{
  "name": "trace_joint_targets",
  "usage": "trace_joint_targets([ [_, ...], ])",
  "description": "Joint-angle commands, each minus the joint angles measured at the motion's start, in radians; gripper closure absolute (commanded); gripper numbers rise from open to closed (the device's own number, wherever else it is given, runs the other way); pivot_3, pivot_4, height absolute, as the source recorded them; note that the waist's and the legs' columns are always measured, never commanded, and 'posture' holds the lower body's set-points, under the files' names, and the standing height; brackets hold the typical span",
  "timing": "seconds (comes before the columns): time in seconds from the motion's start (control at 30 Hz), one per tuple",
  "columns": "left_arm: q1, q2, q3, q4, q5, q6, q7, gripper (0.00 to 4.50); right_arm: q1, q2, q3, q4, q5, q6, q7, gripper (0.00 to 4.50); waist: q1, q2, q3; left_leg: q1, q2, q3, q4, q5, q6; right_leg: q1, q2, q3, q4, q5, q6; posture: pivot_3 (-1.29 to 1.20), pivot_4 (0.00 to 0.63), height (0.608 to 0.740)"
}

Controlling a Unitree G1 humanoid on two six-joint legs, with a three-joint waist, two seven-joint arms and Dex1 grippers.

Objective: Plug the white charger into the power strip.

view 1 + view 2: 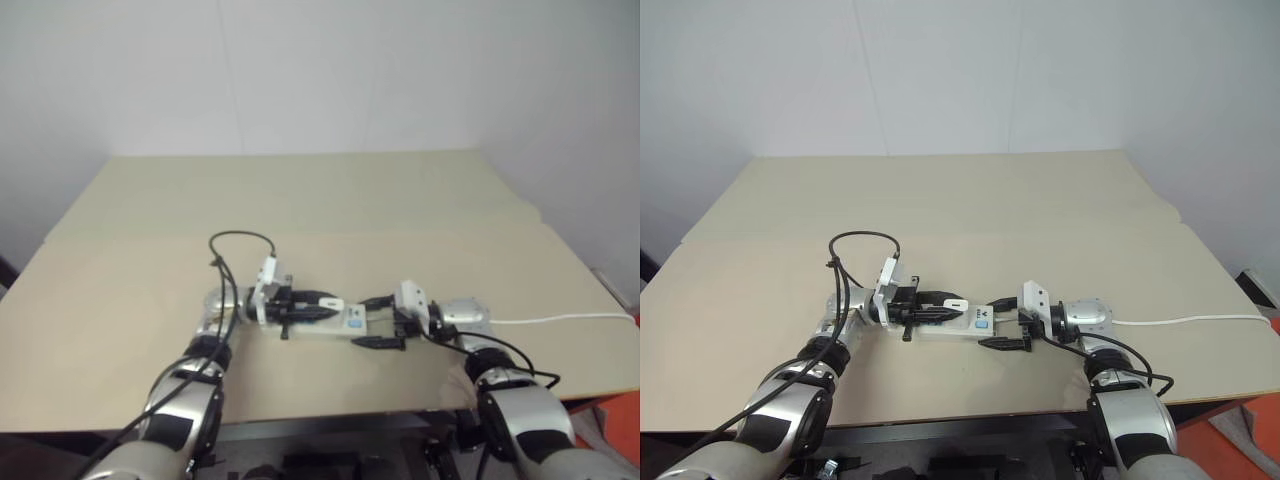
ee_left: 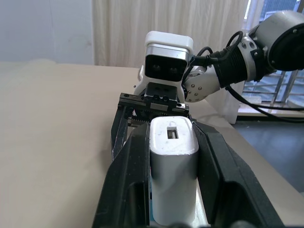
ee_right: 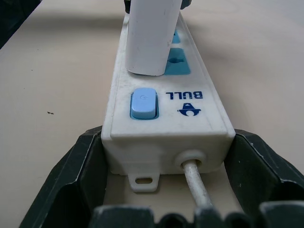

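Surface (image 1: 960, 200): tan top, everything sits close to its near edge, roughly mid-width. Thin white cord (image 1: 1200, 321) runs off along that edge toward the right edge.

Power strip (image 3: 166, 111): flat on the surface, long axis parallel to the near edge, switch end and cord exit facing our right hand (image 1: 1005, 325). That hand's 2 fingers (image 3: 76, 175) straddle the switch end, 1 on each long side; we read them as bracing it, but can't tell whether the pads press the casing or sit just off it. We'd want them snug before any push, otherwise the strip slides.

Left hand (image 1: 945, 306): clamped on the white charger (image 2: 172, 171), 1 black finger along each side, body pointing along the strip toward the right hand. From the right wrist view the charger hangs over the blue socket (image 3: 176, 62) nearest the switch (image 3: 143, 103), leaning a bit rather than square to the strip face. Prongs not visible, so we can't tell if they're in the holes yet.

How we'd do it:
1. Square the charger to the socket face before pushing.
2. Push straight down, no sideways load.
3. Keep the right hand holding the strip until the charger seats flush.
4. Release only after that.

Risk in our view: a tilted push jams the prongs or skates the strip.
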Motion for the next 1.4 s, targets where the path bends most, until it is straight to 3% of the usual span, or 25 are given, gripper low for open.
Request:
trace_joint_targets([
  [0.03,0.03,0.047,0.01,0.076,0.056,-0.014,0.006,3.5,0.018,0.012,0.027,-0.014,-0.01,-0.01,0.046,1.09,0.0,0.0,0.0,0.0,0.0,0.0,0.0,0.0,0.0,0.0,0.0,0.0,0.0,0.0,0.0,0.0,0.15,0.74],
  [0.53,0.043,0.035,0.016,0.066,0.043,-0.024,-0.002,3.5,0.021,0.012,0.026,-0.015,-0.008,-0.011,0.048,1.09,0.0,0.0,0.0,0.001,0.0,0.0,0.0,0.0,0.0,0.0,0.0,0.0,0.0,0.0,0.0,0.0,0.15,0.74],
  [0.9,0.057,0.026,0.029,0.048,0.04,-0.047,-0.003,0.08,0.023,0.012,0.029,-0.017,-0.006,-0.012,0.045,1.09,-0.002,0.001,-0.001,0.002,0.0,0.001,-0.003,0.0,0.0,0.001,0.0,0.001,-0.003,0.0,0.0,0.0,0.15,0.74],
  [1.2,0.051,0.044,-0.004,0.004,0.004,0.002,-0.003,0.04,0.022,0.012,0.029,-0.017,-0.006,-0.011,0.047,1.09,-0.002,0.001,-0.001,0.002,0.0,0.001,-0.004,0.0,0.0,0.001,0.0,0.001,-0.003,0.0,0.0,0.0,0.15,0.74],
  [1.4,0.05,0.096,-0.053,-0.132,-0.126,0.138,-0.003,0.04,0.02,0.011,0.028,-0.019,-0.003,-0.009,0.055,1.09,-0.004,0.001,-0.001,0.001,0.0,0.001,-0.005,0.0,0.0,0.0,0.0,0.001,-0.004,0.0,0.0,0.0,0.15,0.74],
])
